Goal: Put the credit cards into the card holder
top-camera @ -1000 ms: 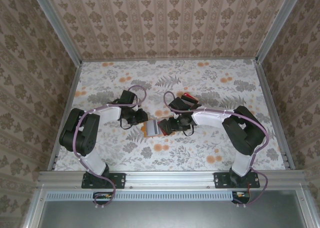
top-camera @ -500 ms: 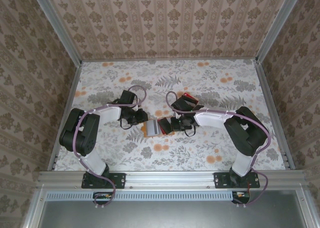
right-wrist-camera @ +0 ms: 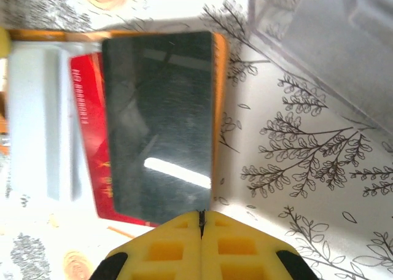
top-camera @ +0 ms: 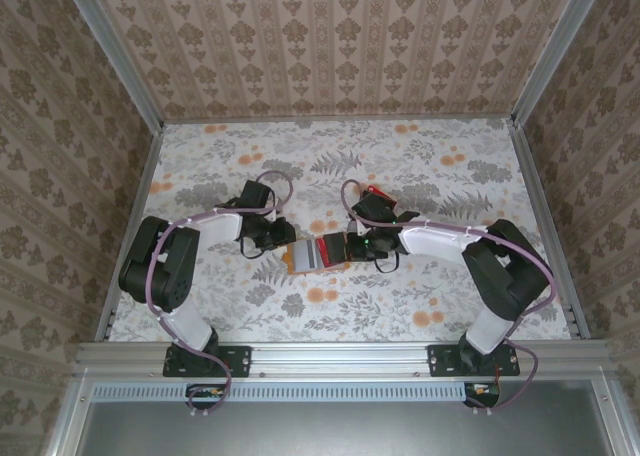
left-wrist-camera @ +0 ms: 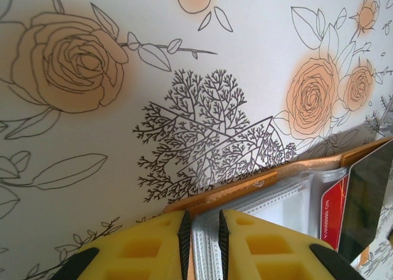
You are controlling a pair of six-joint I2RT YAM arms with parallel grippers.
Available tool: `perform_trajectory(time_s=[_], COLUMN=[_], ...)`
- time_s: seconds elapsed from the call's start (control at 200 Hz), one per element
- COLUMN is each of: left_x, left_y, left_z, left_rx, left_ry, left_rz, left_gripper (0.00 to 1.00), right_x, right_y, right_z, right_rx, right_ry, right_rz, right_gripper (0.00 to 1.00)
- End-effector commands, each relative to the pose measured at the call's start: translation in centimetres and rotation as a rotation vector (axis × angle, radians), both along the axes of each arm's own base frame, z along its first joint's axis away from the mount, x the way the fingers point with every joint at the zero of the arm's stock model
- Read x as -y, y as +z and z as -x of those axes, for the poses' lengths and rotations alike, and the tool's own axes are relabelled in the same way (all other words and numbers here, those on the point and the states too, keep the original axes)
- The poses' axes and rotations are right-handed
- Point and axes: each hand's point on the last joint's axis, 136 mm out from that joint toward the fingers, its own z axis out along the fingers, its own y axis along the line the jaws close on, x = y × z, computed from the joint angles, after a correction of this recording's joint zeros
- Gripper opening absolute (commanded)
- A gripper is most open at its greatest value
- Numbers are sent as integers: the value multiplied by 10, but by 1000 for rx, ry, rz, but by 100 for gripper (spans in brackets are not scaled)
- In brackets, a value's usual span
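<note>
**black card dead ahead of right gripper, pocket off to one side**

right gripper [right-wrist-camera: 201, 221]: shut flat, pads together, nothing visible between them. Tips right at the near short edge of the black card [right-wrist-camera: 158, 132]; touching or just above, can't tell.

Long axis of that card runs straight away from the tips. Lies on top of the red card [right-wrist-camera: 86, 139], offset so a red strip shows on the side toward the grey pocket [right-wrist-camera: 37, 120]. Both flat on the opened card holder [right-wrist-camera: 61, 34], itself flat on the counter [right-wrist-camera: 295, 169].

Pocket sits sideways from the tips, not ahead. So probably a lateral nudge toward the other arm, not a forward push.

Farther across, left gripper [left-wrist-camera: 201, 234]: clamped on the holder's grey inner leaf at the opposite edge, pinning it.

Seen from above: right arm nearer the cards, left arm on the holder's far side. Risk, as a guess: top card skating off the red one instead of going under the pocket lip.
</note>
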Motion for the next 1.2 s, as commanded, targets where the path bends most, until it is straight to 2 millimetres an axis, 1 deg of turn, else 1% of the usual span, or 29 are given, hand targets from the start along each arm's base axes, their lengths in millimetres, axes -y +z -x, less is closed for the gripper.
perform_trajectory(time_s=[0.0, 0.065, 0.125, 0.15, 0.2, 0.24, 0.28, 0.345, 0.43, 0.58, 0.645, 0.79, 0.945, 1.015, 1.125, 1.195], left_x=[-15, -14, -14, -14, -13, -13, -13, -13, -14, -13, -14, -15, -12, -12, -13, -15], left_y=[-43, -41, -38, -38, -37, -37, -37, -38, -38, -41, -42, -43, -46, -47, -46, -47], left_z=[43, 42, 40, 40, 40, 39, 39, 39, 41, 42, 42, 44, 43, 43, 45, 46], left_rx=[-177, -175, -168, -167, -165, -165, -167, -169, -172, -177, -178, -182, -188, -190, -186, -189], left_ry=[-17, -17, -16, -16, -16, -18, -18, -20, -20, -19, -19, -17, -19, -18, -21, -19], left_rz=[-106, -104, -101, -100, -100, -100, -101, -101, -105, -104, -104, -109, -100, -100, -106, -110], left_gripper=[22, 22, 23, 23, 23, 23, 23, 23, 23, 23, 23, 23, 23, 23, 23, 23], right_x=[-2, -4, -3, -1, 3, 2, 1, -1, -4, -25, -27, -26, -38, -41, -35, -32], right_y=[12, 14, 10, 7, 1, -3, -6, -10, -14, -22, -24, -30, -31, -30, -33, -34], right_z=[7, 9, 10, 10, 8, 6, 3, -3, -8, -12, -13, -12, -13, -15, -16, -16], right_rx=[3, -2, -12, -14, -22, -30, -38, -45, -46, -77, -83, -90, -100, -92, -87, -82], right_ry=[41, 48, 49, 44, 25, 15, 4, -11, -16, 22, 25, 24, 43, 43, 37, 32], right_rz=[-40, -56, -49, -41, -37, -54, -72, -85, -95, -182, -192, -187, -217, -213, -176, -159], right_gripper=[0, 0, 0, 6, 26, 37, 44, 48, 49, 50, 50, 49, 49, 46, 42, 36])
